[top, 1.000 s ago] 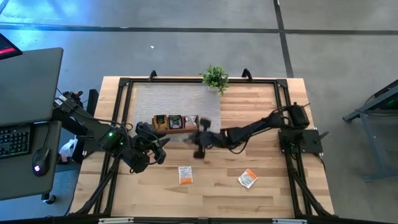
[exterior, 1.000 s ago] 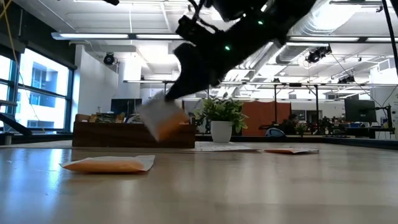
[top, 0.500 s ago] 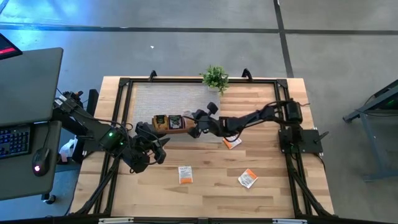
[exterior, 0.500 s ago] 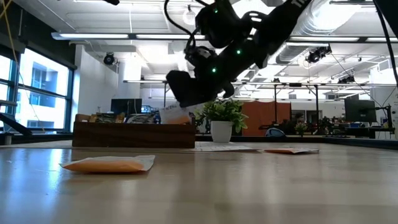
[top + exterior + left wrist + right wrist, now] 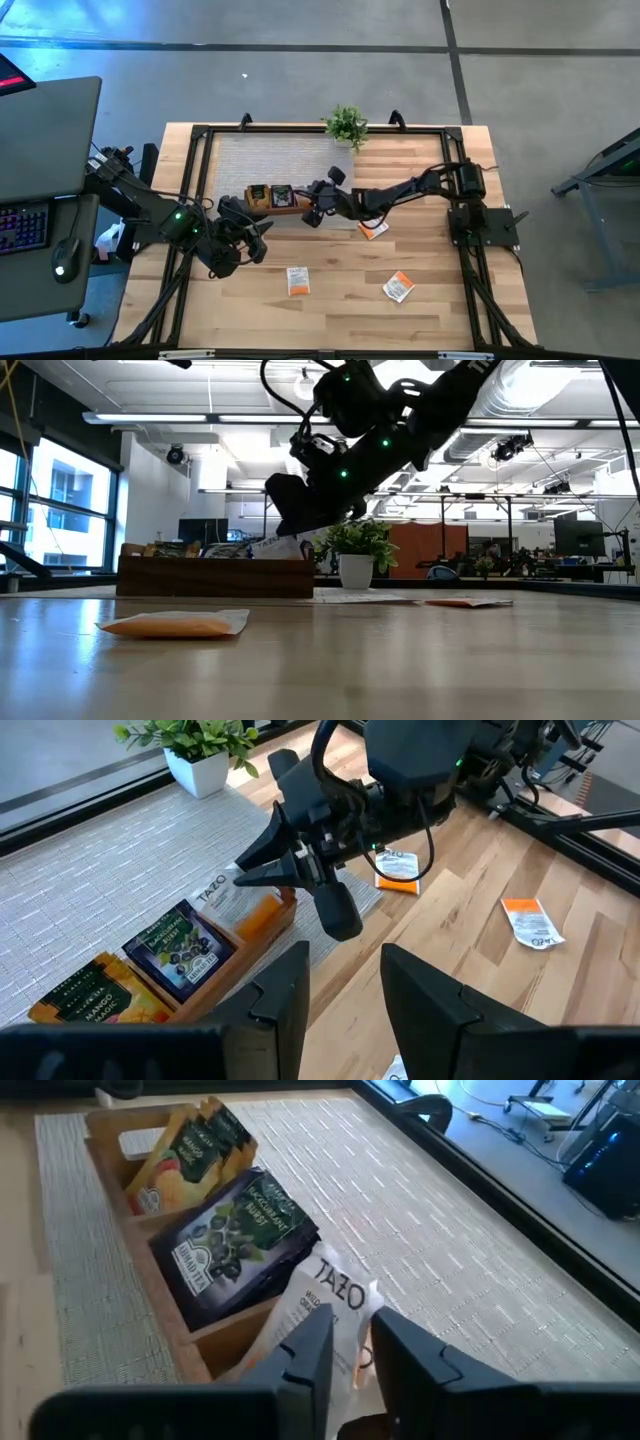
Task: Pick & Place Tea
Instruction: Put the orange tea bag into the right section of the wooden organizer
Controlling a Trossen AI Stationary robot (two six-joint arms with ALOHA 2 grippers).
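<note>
Wooden tabletop with a grey woven mat [image 5: 285,160] and a potted plant [image 5: 346,125]. Over the last second the right gripper [image 5: 262,875] has carried an orange-and-white sachet [image 5: 325,1320] to the end compartment of the wooden tray [image 5: 262,935] and begun parting its fingers, so release appears under way; whether the pads still pinch it cannot be told. Beneath the fingertips the sachet leans, long axis tilted, printed top edge pointing away from the gripper. Beside the tray, the left gripper [image 5: 345,995] waits, fingers apart.

Light was bright and even. Ceiling strips [image 5: 200,417] and a window [image 5: 70,510] glared at upper left. Shadows stayed faint.
</note>
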